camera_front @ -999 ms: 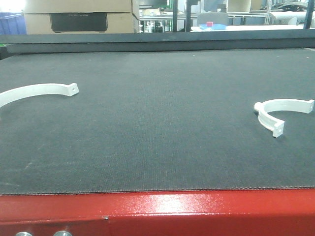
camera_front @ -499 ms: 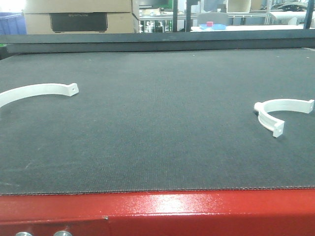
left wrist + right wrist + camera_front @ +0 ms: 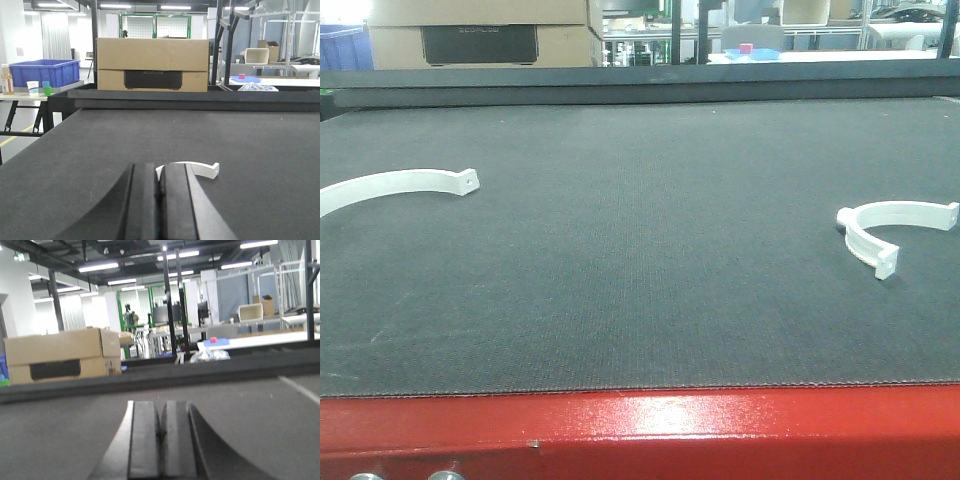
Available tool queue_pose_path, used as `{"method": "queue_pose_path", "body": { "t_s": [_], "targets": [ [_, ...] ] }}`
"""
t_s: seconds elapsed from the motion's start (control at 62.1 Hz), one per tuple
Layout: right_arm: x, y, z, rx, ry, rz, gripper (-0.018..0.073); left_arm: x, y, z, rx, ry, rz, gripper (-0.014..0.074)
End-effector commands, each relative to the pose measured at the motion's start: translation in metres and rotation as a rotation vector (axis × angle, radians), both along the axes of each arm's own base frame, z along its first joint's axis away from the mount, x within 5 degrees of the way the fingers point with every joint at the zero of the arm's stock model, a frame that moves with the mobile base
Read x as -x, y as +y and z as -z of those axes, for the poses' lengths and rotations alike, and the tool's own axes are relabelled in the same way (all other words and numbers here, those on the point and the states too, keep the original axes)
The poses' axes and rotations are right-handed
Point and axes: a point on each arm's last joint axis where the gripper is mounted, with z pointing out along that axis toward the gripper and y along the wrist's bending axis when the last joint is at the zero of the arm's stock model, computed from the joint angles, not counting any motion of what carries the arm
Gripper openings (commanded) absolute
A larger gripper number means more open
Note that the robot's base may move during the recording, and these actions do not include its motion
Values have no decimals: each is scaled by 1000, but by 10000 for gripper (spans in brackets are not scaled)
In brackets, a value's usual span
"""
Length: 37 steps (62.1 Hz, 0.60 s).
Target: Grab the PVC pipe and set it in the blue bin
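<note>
Two white curved PVC pieces lie on the dark mat: one at the far left (image 3: 400, 185) and one at the right (image 3: 885, 230). In the left wrist view my left gripper (image 3: 160, 172) is shut and empty, low over the mat, and a white curved piece (image 3: 197, 169) lies just beyond its fingertips. My right gripper (image 3: 161, 412) is shut and empty over bare mat. Neither gripper shows in the front view. The blue bin (image 3: 42, 72) stands on a side table beyond the mat's far left corner; it also shows in the front view (image 3: 342, 48).
A cardboard box (image 3: 480, 32) stands behind the mat's raised far edge (image 3: 640, 85). The red front edge of the table (image 3: 640, 430) runs along the bottom. Racks and benches fill the background.
</note>
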Motion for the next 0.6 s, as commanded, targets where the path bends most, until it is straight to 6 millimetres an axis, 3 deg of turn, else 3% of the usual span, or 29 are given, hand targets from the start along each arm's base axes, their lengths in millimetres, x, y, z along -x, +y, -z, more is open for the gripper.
{"method": "queue_pose_path", "body": {
  "t_s": [0.0, 0.161, 0.354, 0.58],
  "targets": [
    [6, 1, -16, -2, -17, -7, -162, 3, 0, -15, 13, -29, 7, -111],
    [0, 3, -34, 3, 94, -31, -162, 9, -1, -40, 12, -15, 13, -111],
    [-28, 4, -54, 1, 277, -55, -162, 16, -2, -68, 11, 2, 18, -111],
    [-66, 4, -72, -4, 432, -70, -162, -5, -2, -87, 61, 127, 26, -111]
  ]
}}
